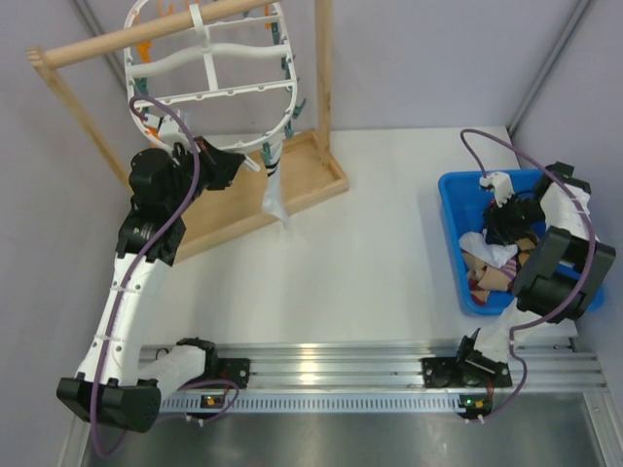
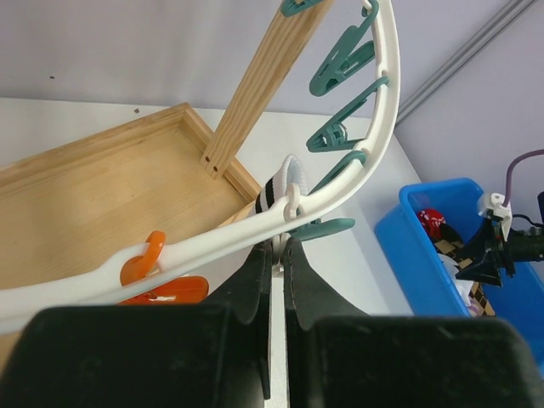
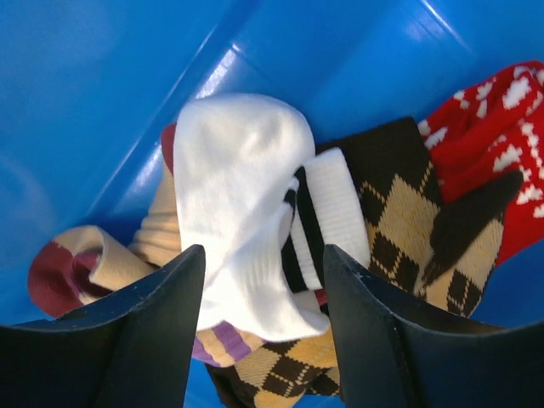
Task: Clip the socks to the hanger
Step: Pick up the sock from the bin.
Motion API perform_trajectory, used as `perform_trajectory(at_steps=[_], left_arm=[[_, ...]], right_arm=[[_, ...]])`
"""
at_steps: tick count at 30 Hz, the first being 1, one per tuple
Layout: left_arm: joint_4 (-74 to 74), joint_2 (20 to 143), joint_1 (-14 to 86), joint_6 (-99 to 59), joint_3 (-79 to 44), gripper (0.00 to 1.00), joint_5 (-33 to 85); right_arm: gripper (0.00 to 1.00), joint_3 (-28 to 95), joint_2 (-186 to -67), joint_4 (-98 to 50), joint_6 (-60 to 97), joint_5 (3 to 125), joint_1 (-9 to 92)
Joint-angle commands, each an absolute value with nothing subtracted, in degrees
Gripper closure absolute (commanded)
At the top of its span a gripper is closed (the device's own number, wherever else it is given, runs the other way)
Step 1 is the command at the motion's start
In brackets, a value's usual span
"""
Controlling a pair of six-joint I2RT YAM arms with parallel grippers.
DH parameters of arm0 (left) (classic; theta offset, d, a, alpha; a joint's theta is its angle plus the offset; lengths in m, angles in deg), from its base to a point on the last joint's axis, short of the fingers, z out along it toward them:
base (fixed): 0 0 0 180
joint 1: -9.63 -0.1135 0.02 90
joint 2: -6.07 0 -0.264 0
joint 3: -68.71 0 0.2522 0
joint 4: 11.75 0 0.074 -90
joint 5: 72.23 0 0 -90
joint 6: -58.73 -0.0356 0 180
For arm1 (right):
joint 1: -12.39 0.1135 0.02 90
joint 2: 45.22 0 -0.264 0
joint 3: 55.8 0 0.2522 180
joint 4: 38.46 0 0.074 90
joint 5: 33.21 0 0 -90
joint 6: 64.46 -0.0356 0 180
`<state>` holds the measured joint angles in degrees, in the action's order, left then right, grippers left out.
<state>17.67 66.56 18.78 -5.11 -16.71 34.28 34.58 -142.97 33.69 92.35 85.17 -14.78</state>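
The white oval hanger point(image 1: 216, 95) hangs from a wooden pole. A white sock with dark cuff bands point(image 1: 273, 195) hangs from its lower rim. My left gripper point(image 1: 241, 165) is at that rim. In the left wrist view it point(image 2: 283, 246) is shut on a teal clip point(image 2: 333, 227) under the rim point(image 2: 374, 127), beside the sock's cuff point(image 2: 274, 189). My right gripper point(image 3: 263, 255) is open in the blue bin point(image 1: 450, 219), its fingers on either side of a white sock point(image 3: 238, 195). Argyle point(image 3: 399, 204), red point(image 3: 484, 119) and tan-maroon point(image 3: 76, 263) socks lie around it.
The wooden rack has a tray base point(image 1: 234, 209), an upright post point(image 2: 255, 85) and a top pole point(image 1: 146, 39). An orange clip point(image 2: 161, 289) hangs left of my left fingers. The blue bin stands at the table's right edge by the wall.
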Motion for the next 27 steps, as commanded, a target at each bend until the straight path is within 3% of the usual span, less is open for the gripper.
perform_trajectory(at_steps=[1, 11, 14, 16, 17, 19, 27], left_arm=[[17.3, 65.7, 18.6, -5.5, -16.0, 1.0, 34.1], [17.4, 65.6, 18.6, -5.5, -16.0, 1.0, 33.9], [17.5, 65.5, 18.6, -5.6, -15.9, 1.0, 34.0], [17.6, 65.4, 18.6, -5.6, -15.8, 1.0, 34.0], [17.6, 65.5, 18.6, -5.7, -15.9, 1.0, 34.0], [17.5, 65.5, 18.6, -5.8, -15.9, 1.0, 34.0], [17.3, 65.6, 18.6, -5.4, -16.0, 1.0, 34.4]], right_arm=[[0.43, 36.7, -143.3, 29.8, 86.6, 79.7, -11.4], [0.52, 38.6, -148.5, 28.7, 85.9, 66.8, -6.2], [0.58, 39.3, -149.5, 28.5, 86.1, 64.1, -6.0], [0.72, 39.2, -149.4, 28.6, 87.1, 62.8, -5.9], [0.88, 39.3, -149.1, 28.7, 87.2, 63.5, -5.9], [0.99, 39.7, -147.6, 28.6, 87.6, 65.0, -5.9], [1.0, 47.6, -142.0, 29.4, 79.5, 91.1, -8.9]])
